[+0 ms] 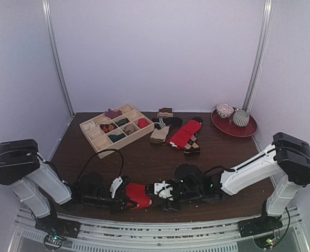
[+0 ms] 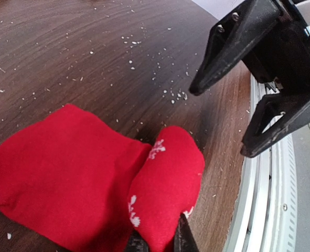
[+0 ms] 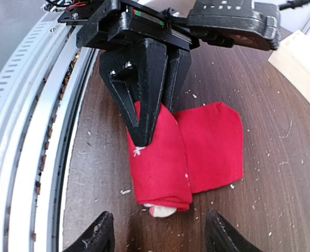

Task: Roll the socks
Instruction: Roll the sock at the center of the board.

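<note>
Pinching the rolled red sock, the left gripper faces the right gripper, jaws apart, just beside.

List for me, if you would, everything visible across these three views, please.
Folded red sock: one, red with white marks, near edge
Cream sock: one, cream and brown, back-centre pile
Other socks: several, red, black-and-white, same pile
Wooden tray: one, pale, back left, small items inside
Plate: one, dark red, back right
Bowls: two, pale patterned, on plate
Table: one, dark brown
Left claw: one, black, shut on folded red sock
Right claw: one, black, open beside it
</note>
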Controlling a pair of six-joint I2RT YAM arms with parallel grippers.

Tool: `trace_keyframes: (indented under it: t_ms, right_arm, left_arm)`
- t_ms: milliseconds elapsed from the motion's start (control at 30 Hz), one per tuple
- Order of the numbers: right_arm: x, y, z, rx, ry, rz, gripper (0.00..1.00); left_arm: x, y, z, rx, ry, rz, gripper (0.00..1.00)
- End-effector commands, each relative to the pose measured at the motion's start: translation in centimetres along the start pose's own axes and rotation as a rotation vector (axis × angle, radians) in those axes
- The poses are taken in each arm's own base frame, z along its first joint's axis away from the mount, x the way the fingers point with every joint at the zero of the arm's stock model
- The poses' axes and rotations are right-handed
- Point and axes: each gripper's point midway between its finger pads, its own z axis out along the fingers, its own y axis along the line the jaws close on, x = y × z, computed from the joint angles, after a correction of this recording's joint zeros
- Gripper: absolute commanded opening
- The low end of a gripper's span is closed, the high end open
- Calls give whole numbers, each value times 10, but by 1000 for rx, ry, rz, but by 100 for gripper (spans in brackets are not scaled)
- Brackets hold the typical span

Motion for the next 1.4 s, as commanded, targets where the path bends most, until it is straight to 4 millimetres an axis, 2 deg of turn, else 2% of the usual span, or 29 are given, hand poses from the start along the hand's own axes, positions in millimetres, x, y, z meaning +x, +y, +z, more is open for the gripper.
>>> trace_keyframes:
  t_ms: [0,300,467,600,867,900,933,967,1033,1100,1200,1267,1367]
  right_arm:
    - [-10,-9,15,21,-35,-121,59]
    - [-3,-2,36,-28,-13,-147,59]
    - [-5,5,46,-82,-15,-121,54]
    - [0,7,52,-103,15,-79,46]
    - [30,13,63,-142,147,24,25]
    - [33,15,64,-156,165,42,23]
    - [34,17,66,-180,177,64,22]
    - [36,19,67,-209,197,102,20]
    - [32,20,67,-275,222,181,19]
    - [36,17,64,-335,281,275,19]
    - [49,10,61,-378,390,403,19]
    - [61,7,58,-396,470,474,20]
    - [74,8,53,-433,561,578,20]
  left_arm:
    - [34,15,-1,-51,121,-74,0]
    - [40,15,-1,-42,138,-83,0]
    - [39,15,0,-40,135,-88,0]
    - [41,15,0,-37,139,-88,0]
    - [35,12,0,-22,115,-79,0]
    - [31,10,0,-14,105,-71,3]
    - [27,7,0,-4,94,-54,19]
    - [21,4,-1,5,77,-35,30]
    - [7,-1,-5,13,33,18,45]
    - [-11,-5,-13,-1,-21,83,56]
    - [-30,-11,-28,-25,-86,187,76]
    - [-39,-12,-38,-45,-123,236,80]
    - [-44,-13,-47,-68,-162,300,81]
